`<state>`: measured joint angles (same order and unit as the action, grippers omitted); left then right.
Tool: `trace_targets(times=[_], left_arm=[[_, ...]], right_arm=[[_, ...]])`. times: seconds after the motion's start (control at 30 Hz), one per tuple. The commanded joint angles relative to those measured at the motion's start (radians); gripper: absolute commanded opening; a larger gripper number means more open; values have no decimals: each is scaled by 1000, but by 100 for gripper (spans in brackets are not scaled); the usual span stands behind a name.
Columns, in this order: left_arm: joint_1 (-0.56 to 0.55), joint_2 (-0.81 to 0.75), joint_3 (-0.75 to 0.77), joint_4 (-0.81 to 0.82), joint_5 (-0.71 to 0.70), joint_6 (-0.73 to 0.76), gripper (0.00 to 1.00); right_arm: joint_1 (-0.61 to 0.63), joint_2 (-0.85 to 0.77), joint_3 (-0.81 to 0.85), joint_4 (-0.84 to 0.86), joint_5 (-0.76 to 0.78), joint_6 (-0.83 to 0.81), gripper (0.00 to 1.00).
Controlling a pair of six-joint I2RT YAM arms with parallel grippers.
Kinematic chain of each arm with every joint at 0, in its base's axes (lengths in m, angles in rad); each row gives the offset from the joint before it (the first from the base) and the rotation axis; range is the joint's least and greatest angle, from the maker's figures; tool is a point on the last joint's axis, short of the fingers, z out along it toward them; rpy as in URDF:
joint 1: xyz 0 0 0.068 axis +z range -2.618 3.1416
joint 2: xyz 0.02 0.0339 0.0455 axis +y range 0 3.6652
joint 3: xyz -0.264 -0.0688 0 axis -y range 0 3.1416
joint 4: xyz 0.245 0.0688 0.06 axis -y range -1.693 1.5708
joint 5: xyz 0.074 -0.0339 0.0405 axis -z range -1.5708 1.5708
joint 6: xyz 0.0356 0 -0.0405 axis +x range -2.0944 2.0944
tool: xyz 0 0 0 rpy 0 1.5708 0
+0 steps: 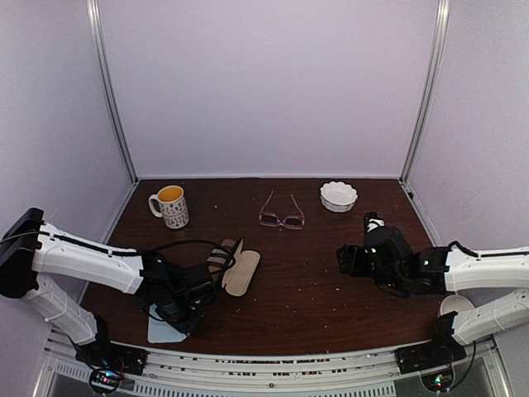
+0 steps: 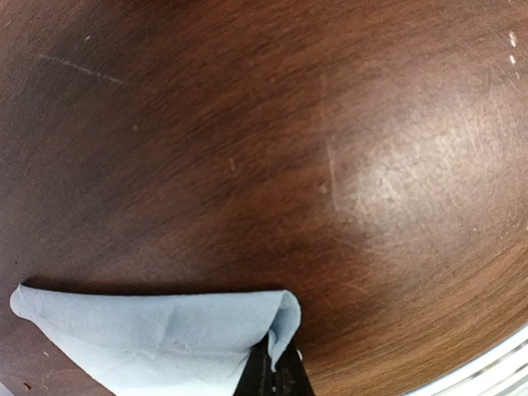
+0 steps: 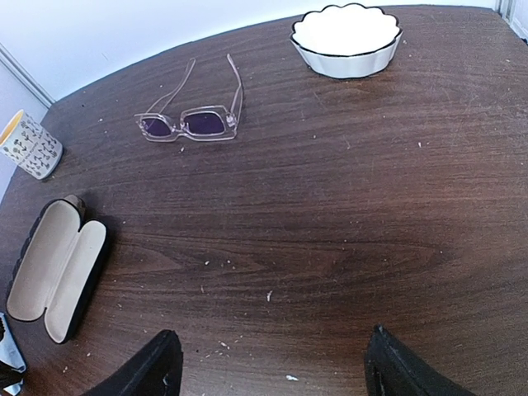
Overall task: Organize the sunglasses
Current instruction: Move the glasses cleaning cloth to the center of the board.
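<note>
One pair of sunglasses [image 1: 281, 217] [image 3: 190, 124] with a thin pinkish see-through frame and dark lenses lies at the back middle of the table, arms unfolded and pointing away. My left gripper [image 1: 180, 308] [image 2: 276, 375] is low at the near left, shut on a corner of a light blue cloth [image 1: 164, 329] [image 2: 157, 338]; the pinched corner stands up in a fold. My right gripper [image 1: 350, 260] [image 3: 272, 359] hovers at the right, open, with only bare table between its fingers. It is well short of the sunglasses.
An open glasses case [image 1: 240, 269] [image 3: 54, 268] with a tan lining lies left of centre, beside my left arm. A patterned mug [image 1: 170, 205] [image 3: 30, 145] stands back left, a white scalloped bowl [image 1: 338, 196] [image 3: 346, 37] back right. A white disc [image 1: 456, 304] lies near my right arm.
</note>
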<state>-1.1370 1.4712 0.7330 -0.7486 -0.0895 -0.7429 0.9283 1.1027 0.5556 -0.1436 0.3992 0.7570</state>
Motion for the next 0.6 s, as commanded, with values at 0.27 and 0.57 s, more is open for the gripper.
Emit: trace_targets(times=[0.27,0.57], left_arm=[[-15,105,105,151,136,112,0],[-14,255,315,185,249,204,0]], right_arm=[[-10,-3,25,18,3,-7,77],[-13,-32,-4,42,7,-5,77]])
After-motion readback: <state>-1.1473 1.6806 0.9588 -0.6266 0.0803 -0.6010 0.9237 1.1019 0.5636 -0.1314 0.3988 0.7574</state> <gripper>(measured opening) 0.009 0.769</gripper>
